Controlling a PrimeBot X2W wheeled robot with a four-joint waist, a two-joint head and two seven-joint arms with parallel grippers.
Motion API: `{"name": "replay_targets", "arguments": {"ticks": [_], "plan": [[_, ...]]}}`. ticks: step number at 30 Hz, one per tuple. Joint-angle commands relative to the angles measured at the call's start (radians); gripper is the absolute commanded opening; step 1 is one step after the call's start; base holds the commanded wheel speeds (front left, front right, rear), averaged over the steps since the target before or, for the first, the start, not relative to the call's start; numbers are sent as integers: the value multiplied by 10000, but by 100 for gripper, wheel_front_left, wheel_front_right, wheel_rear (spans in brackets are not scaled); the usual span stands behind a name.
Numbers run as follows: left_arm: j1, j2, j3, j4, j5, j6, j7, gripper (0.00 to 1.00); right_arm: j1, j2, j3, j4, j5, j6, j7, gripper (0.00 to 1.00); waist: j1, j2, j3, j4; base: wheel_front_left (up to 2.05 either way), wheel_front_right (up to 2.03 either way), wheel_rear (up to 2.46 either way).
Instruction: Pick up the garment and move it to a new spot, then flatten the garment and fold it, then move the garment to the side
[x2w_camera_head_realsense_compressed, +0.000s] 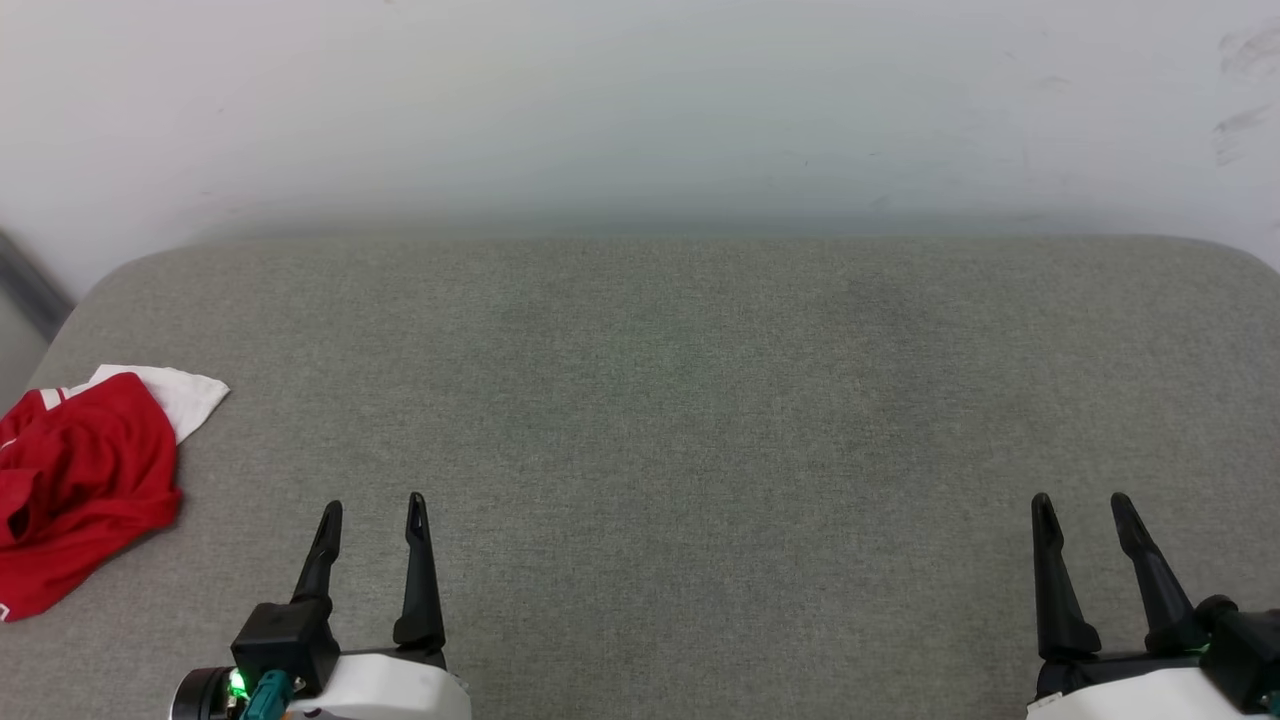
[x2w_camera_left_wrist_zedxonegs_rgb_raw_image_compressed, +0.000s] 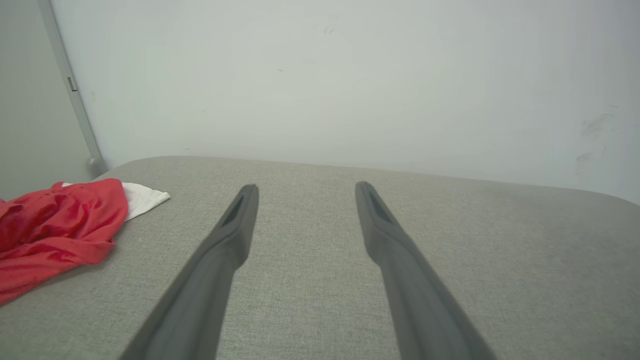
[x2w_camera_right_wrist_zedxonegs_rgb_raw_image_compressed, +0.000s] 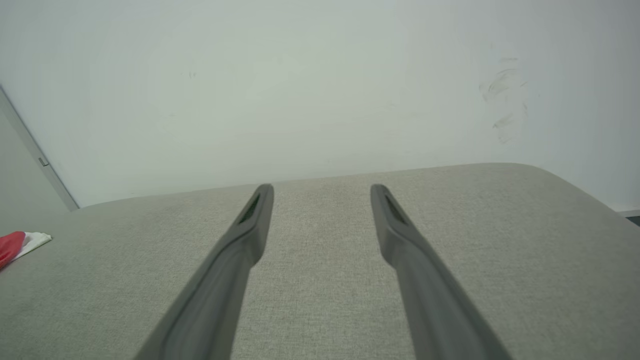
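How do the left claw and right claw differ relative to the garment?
The left claw hangs near the crumpled garment; the right claw is far across the grey cushion. The left claw's wrist view shows much of the garment; the right claw's shows a small edge. Both are open and empty.

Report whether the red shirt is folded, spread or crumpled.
Crumpled: the garment lies bunched in uneven wrinkles at the left edge of the grey cushion, one white sleeve poking out.

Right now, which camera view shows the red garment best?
The head view: from above, the crumpled garment and its white sleeve show on the grey surface, cut off at left. The left wrist view shows it obliquely, cut off. The right wrist view shows a red-and-white corner.
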Motion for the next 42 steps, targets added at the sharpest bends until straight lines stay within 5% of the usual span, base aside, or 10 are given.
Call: {"name": "replay_targets", "arguments": {"ticks": [1, 19, 42], "plan": [[56, -47, 43, -30, 197, -59, -93, 100, 105, -52, 33, -108, -221, -3, -75, 100, 0, 0, -1, 2, 0, 0, 0], [258, -223, 309, 97, 1354, -248, -415, 100, 350, -57, 172, -218, -1133, -3, -391, 100, 0, 0, -5, 3, 0, 0, 0], [272, -248, 341, 324, 1063, -264, -394, 100, 376, -56, 155, 53, -667, -3, -375, 100, 0, 0, 46, -11, 0, 0, 0]]}}
